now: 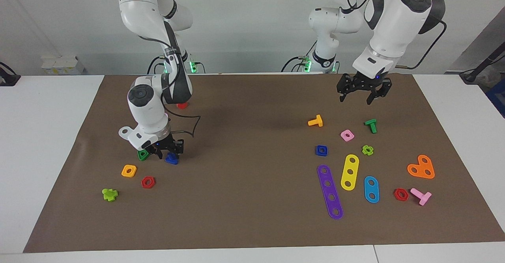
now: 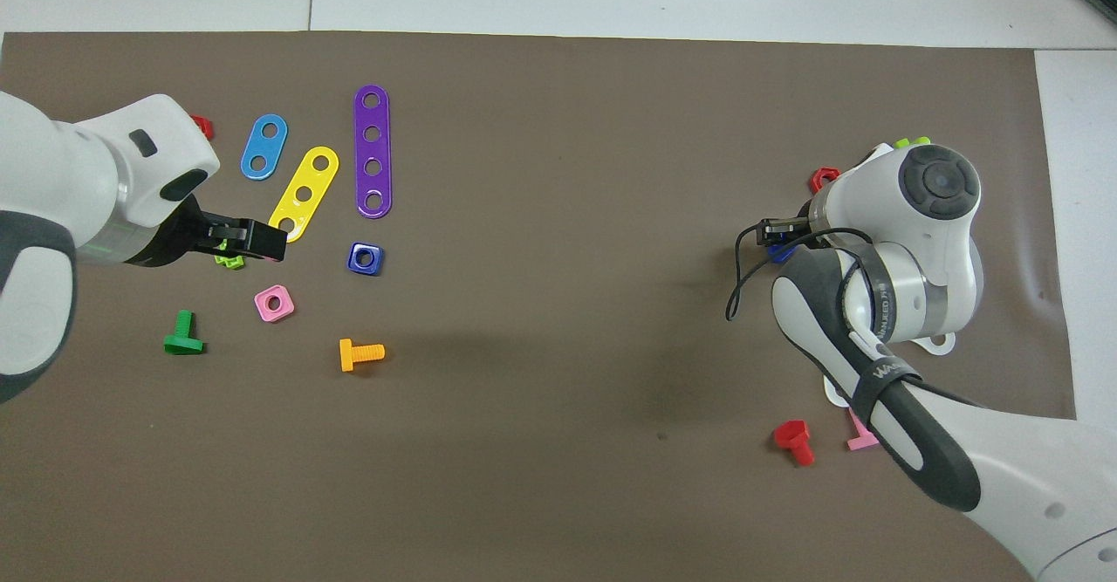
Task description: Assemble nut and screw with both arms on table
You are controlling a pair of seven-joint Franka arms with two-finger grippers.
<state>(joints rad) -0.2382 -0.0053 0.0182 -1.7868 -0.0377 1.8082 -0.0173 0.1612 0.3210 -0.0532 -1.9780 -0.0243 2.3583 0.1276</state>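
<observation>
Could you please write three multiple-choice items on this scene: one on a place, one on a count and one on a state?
1. Where does the nut lie?
A) on the mat, just nearer the robots than the purple strip
B) inside a box
C) stacked on a bottle
2. How many holes has the purple strip?
A) two
B) four
C) six
3. How is the right pincer placed?
A) folded up high
B) inside a box
C) low at the screw

Key: 1A, it lies flat by the strip's end; 2B, four holes show along it; 3C, it is down at the screw on the mat.
</observation>
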